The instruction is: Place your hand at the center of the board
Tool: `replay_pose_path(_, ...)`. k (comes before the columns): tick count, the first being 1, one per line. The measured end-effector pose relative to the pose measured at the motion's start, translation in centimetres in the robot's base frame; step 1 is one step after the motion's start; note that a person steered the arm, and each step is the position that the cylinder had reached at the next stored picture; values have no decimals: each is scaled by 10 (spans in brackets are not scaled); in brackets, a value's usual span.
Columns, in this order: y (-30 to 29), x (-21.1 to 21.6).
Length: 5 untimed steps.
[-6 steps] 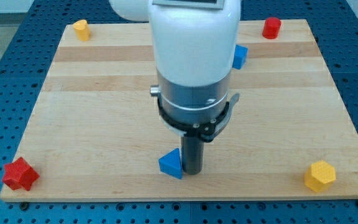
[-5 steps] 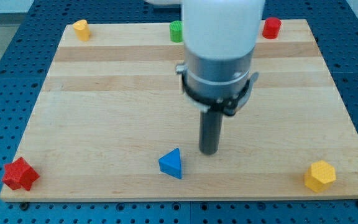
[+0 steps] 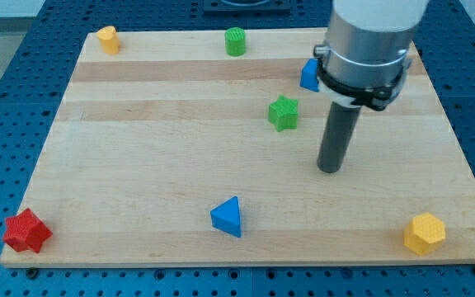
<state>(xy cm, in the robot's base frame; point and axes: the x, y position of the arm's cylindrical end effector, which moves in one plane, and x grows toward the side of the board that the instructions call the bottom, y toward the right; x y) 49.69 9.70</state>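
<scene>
Three blocks sit along the view's bottom edge of the table (image 3: 138, 165): a red star-like block (image 3: 27, 231) at the left corner, a blue triangular block (image 3: 228, 217) near the middle, and a yellow hexagonal block (image 3: 425, 233) at the right corner. Farther up, my tip (image 3: 330, 169) rests on bare wood to the view's right of the board's middle, below and to the right of the green star block (image 3: 284, 112) and apart from it. There are no jaws on this rig, only the rod, so nothing is pinched or spread. Judging by the task, the approach step is in hand and not finished: the centre of the board lies to the view's left of my tip, roughly below the green star and above the blue triangle. The next move calls for a short slide leftward, and the lane between those two blocks looks open, though passing too high could nudge the star. Beyond, a blue block (image 3: 308, 74) sits partly hidden behind the arm, and along the far edge stand a green cylinder-like block (image 3: 235, 40) and a yellow block (image 3: 107, 38) at the left corner.
</scene>
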Motion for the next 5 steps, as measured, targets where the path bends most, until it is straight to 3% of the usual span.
replay_pose_path(2, -99, -13)
replay_pose_path(3, -131, -57)
replay_pose_path(4, -126, -98)
replay_pose_path(5, -98, -107)
